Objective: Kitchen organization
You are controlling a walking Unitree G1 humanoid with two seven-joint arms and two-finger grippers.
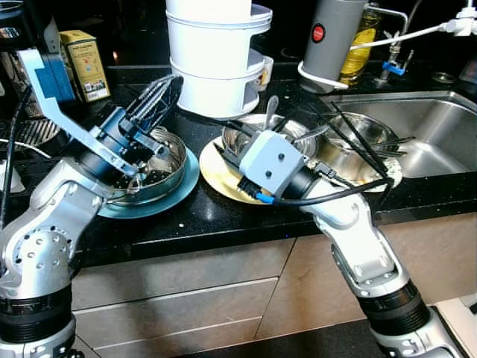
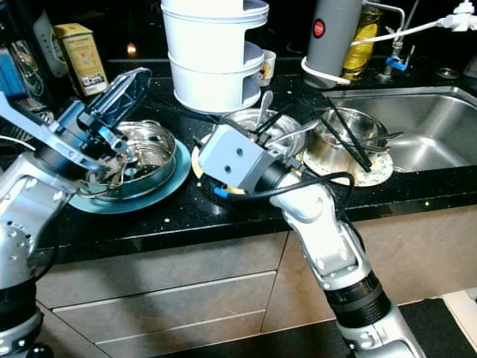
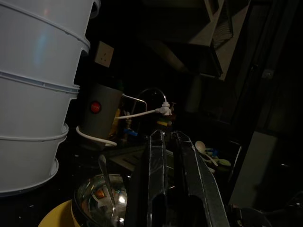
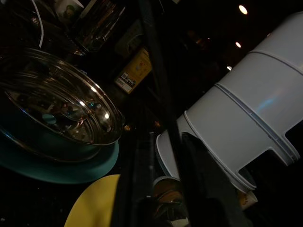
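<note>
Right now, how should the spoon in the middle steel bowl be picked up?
Grip the spoon by its upper handle, coming from above. It leans upright out of the steel bowl on the yellow plate, so its raised end is free while its lower end sits inside the bowl.

Both arms reach forward, left pincer [image 1: 159,93] closed, right pincer [image 2: 270,123] slightly parted.

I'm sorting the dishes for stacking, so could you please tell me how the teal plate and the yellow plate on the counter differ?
The teal plate sits to the robot's left, under the left gripper; the yellow plate lies nearer the middle, by the right arm's wrist. The teal plate carries a wide perforated steel bowl; the yellow plate holds a smaller steel bowl with a spoon in it. Both are round and lie flat on the black counter.
</note>
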